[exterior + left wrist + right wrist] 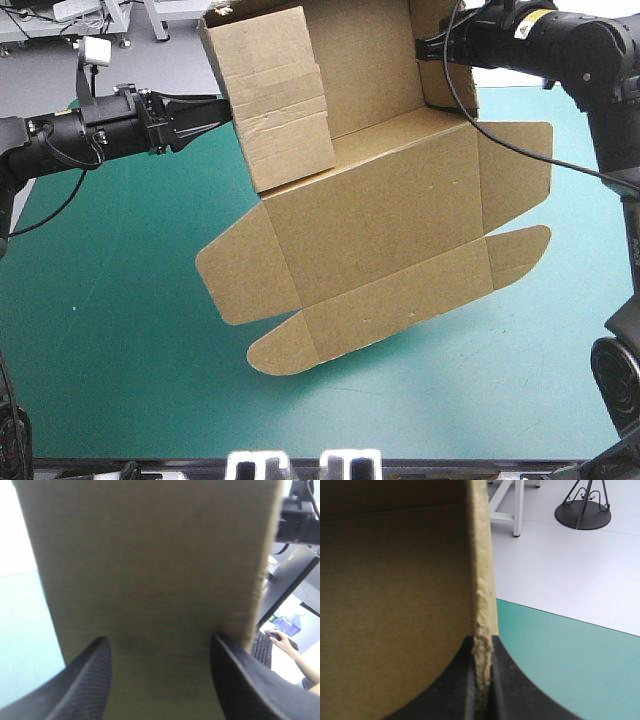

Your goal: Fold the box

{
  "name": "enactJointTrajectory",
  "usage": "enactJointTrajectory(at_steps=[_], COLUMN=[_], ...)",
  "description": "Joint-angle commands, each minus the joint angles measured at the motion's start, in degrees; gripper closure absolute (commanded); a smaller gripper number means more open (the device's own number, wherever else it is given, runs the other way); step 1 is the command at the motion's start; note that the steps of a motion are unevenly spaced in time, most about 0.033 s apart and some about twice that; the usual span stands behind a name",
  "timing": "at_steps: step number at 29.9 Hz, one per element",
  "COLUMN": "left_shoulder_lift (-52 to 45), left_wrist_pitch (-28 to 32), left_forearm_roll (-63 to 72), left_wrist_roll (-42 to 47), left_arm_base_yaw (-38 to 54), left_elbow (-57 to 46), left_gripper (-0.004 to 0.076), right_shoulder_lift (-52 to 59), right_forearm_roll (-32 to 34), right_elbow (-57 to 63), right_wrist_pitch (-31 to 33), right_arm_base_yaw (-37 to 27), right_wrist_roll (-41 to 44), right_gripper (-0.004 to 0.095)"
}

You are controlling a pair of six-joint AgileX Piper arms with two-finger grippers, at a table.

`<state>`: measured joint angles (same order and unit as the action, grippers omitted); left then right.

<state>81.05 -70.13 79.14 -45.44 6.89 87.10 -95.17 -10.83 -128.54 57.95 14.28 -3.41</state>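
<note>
- You will find the box (380,200) lifted off the table (100,330), tilted, over the middle and far part of the teal-green cover.
- Its far section has both side walls raised. The lid panel and rounded flaps hang open toward the near edge.
- Left gripper (222,108): it is released. In the left wrist view its black fingers (159,639) stand apart, with the broad face of the box's left wall (150,555) filling the gap ahead of them.
- Right gripper (425,47): it is clenched on the box. In the right wrist view the fingers (482,642) pinch the edge of the right wall (395,605), with the cover (570,645) below.
</note>
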Motion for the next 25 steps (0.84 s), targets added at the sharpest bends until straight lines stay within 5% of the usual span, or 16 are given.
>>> enactJointTrajectory(at_steps=[1,7,16,25], left_shoulder_lift=[-2.2,-2.2,-2.2,-2.2], left_wrist_pitch=[-4.0,-3.1,7.2,6.8], left_forearm_roll=[5.1,4.1,-5.3,-5.1], left_wrist_roll=[0.3,0.3,0.3,0.3], left_arm_base_yaw=[-0.5,-0.5,-0.5,-0.5], left_elbow=[1.7,1.7,1.7,1.7], left_gripper=[0.0295,0.0295,0.0295,0.0295], right_shoulder_lift=[2.3,2.3,2.3,2.3], right_forearm_roll=[1.6,-0.9,-1.9,0.6], right_elbow=[-1.5,-1.5,-1.5,-1.5], right_wrist_pitch=[-6.7,-6.7,-5.6,-5.1], right_arm_base_yaw=[-0.1,-0.1,-0.1,-0.1], right_wrist_roll=[2.9,2.9,2.2,1.9], right_gripper=[0.0931,0.0931,0.0931,0.0931])
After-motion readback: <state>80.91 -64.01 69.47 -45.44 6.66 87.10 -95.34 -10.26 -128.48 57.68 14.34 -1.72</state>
